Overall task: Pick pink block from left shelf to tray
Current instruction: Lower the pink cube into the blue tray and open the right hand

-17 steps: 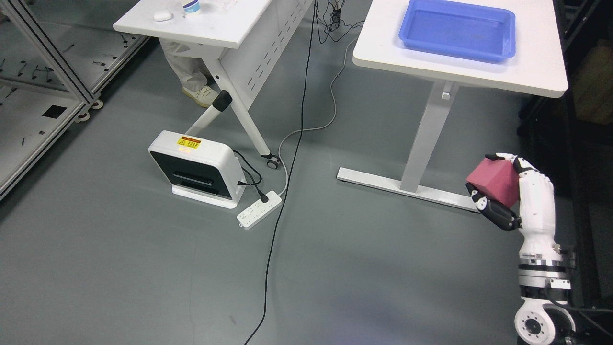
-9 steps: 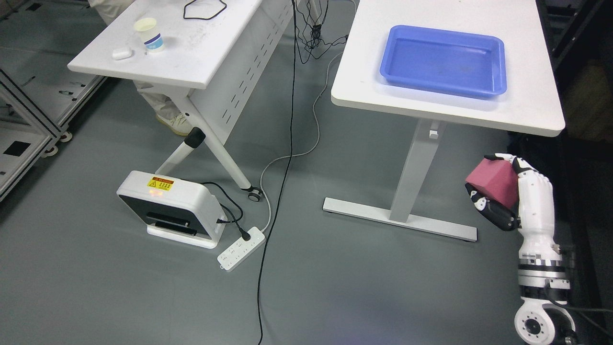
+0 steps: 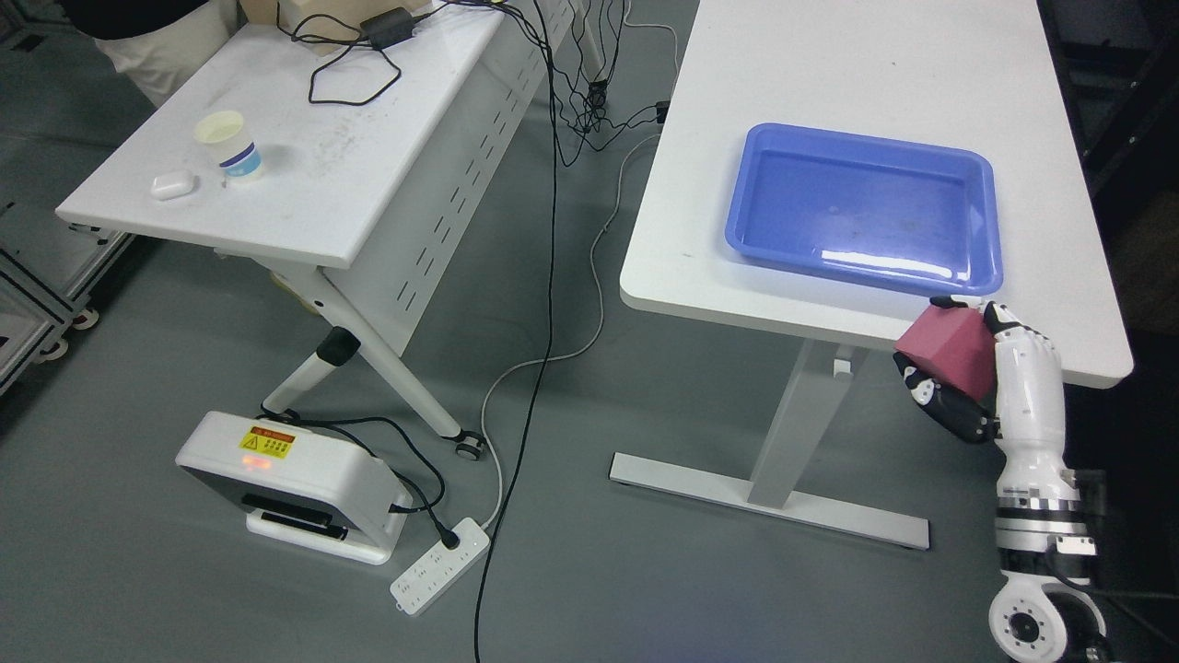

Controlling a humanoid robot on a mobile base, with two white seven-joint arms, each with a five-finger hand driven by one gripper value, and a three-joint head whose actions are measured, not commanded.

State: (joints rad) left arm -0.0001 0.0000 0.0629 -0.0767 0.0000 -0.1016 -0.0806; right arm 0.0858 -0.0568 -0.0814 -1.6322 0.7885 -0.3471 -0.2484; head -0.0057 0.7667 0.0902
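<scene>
The blue tray [image 3: 861, 210] is looking like glossy plastic, its near rim catching a bright glare. The white table [image 3: 700, 230] under it is showing a smooth, matt top. The pink block [image 3: 949, 348] is appearing matt, foam-like, no shine. The right hand [image 3: 981, 378] is gleaming as hard white plastic with black finger joints, metal rings shining at the wrist.
</scene>
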